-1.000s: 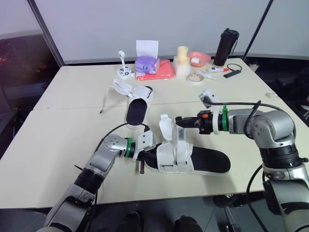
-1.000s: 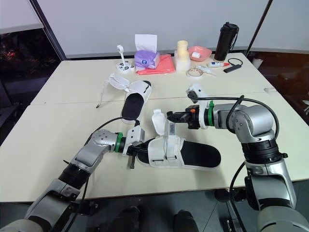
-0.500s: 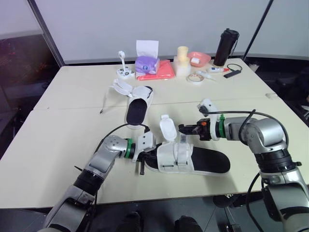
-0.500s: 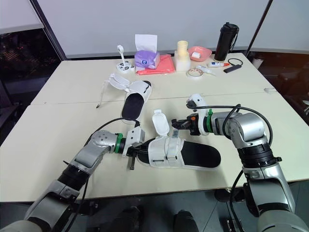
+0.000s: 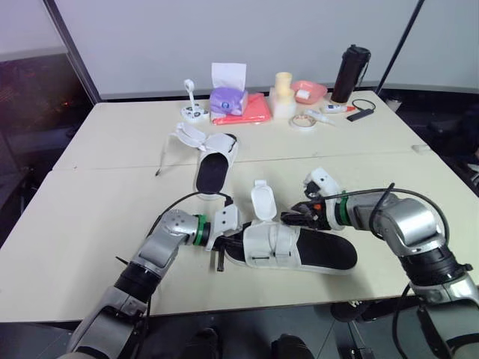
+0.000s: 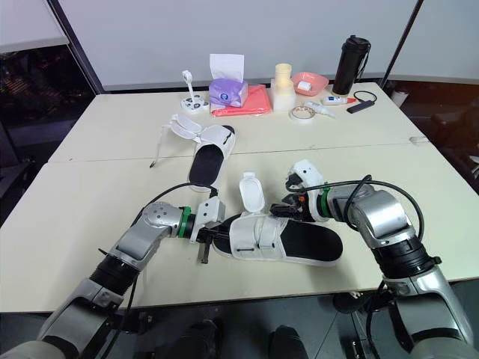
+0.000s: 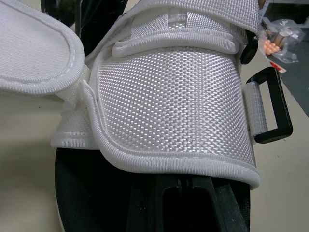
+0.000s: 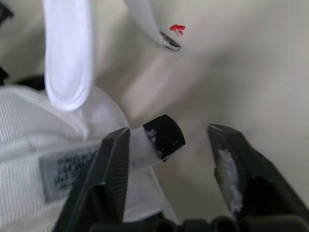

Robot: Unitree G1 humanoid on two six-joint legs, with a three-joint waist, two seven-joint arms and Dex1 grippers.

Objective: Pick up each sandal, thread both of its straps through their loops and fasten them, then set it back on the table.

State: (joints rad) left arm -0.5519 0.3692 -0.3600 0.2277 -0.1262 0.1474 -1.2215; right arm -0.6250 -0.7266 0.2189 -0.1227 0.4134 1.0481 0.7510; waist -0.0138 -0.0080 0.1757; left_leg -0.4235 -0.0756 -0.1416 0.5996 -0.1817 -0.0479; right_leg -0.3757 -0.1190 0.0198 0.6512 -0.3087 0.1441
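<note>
While sandal (image 5: 271,244) lies flat, right jaws parted around its strap's black tip, left jaws at toe (grip unclear)

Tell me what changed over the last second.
The right gripper came down toward the near sandal, lowering the strap it held upright until it lies across the sandal. Its jaws now stand open around the strap's black tip. The left gripper at the sandal's other end, the raised flap and the far sandal stayed put.
</note>
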